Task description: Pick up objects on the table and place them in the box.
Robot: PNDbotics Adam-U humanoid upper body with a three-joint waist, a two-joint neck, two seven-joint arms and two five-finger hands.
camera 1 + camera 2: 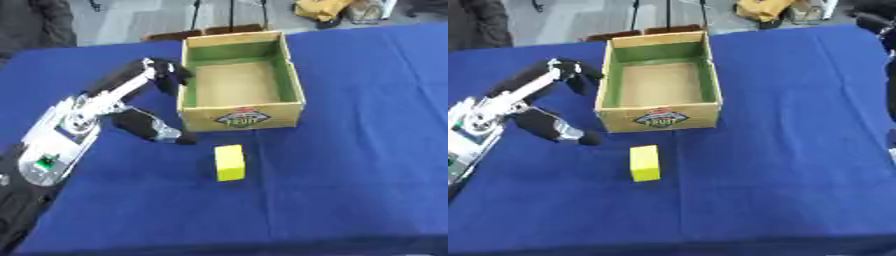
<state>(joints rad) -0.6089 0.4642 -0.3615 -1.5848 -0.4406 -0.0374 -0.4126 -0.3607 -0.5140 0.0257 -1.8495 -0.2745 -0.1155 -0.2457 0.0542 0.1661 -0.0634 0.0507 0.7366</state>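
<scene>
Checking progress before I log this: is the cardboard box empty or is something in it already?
Empty. The box shows only its bare brown floor and green inner walls; the yellow block lies on the blue tablecloth in front of it.

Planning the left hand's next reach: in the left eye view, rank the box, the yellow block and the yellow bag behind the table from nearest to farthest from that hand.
1. Box: just right of the left hand, at its left wall.
2. Yellow block: on the cloth in front of the box, toward the robot.
3. Yellow bag: off the table, far right at the back.
</scene>
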